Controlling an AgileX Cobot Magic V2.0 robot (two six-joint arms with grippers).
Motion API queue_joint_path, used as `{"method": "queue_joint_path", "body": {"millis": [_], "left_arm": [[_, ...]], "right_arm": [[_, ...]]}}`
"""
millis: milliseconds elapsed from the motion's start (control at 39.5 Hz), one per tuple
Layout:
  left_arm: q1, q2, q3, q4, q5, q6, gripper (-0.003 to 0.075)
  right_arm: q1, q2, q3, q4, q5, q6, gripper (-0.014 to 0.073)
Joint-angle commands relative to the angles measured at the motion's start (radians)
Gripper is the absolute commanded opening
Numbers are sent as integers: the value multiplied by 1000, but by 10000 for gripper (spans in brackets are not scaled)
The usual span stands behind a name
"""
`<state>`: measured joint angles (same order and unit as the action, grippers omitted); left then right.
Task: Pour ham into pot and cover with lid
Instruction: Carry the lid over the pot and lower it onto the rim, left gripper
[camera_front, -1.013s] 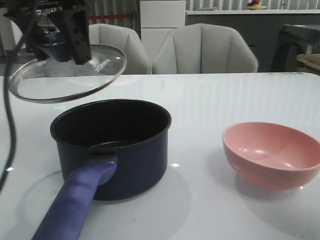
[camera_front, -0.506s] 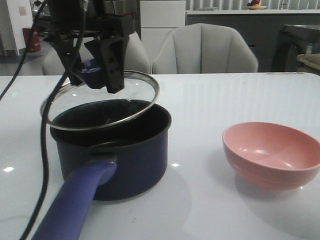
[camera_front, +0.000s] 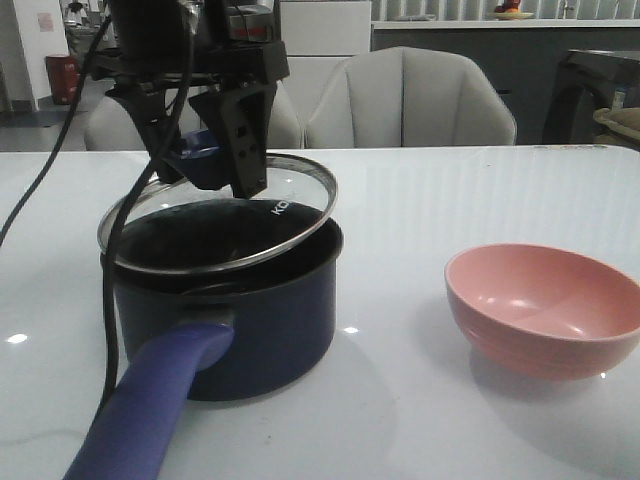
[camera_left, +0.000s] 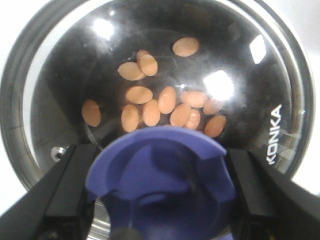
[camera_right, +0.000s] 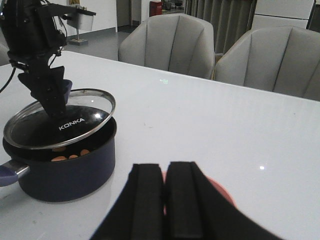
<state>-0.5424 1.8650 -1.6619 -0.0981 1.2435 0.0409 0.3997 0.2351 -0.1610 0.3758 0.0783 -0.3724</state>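
Front view: left hand (camera_front: 205, 150) grips lid (camera_front: 262, 232) tilted over pot (camera_front: 265, 315).

setting: home dining area | evidence: glossy white table (camera_front: 450, 190); padded chairs (camera_front: 410, 100); counter (camera_front: 500, 25) behind

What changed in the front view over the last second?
The left gripper, shut on the lid by its knob, carried it rightward and down from beside the pot to just above its rim, tilted, not seated. The pot and pink bowl stayed put.
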Motion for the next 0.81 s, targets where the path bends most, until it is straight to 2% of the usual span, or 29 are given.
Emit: {"method": "queue_joint_path", "body": {"millis": [0,152,228,405,532,785], "left_arm": [[-6,-51,-31,-19,44,-1,180],[-6,-51,-5,-21,44,-1,197],[-6,-51,-2,-21,44,-1,238],[-6,-51,-2,-21,44,-1,452],[-6,-51,-2,-23,44,-1,566],[-6,-51,-2,-57,43,-1,578]], "right_arm": [[0,5,-27,4,-78,-8,149],[0,5,-27,4,-78,-8,149],[0,5,-27,4,-78,-8,149],[0,5,-27,4,-78,-8,149],[0,5,-27,4,-78,-8,149],[0,5,-27,4,-78,-8,149]]}}
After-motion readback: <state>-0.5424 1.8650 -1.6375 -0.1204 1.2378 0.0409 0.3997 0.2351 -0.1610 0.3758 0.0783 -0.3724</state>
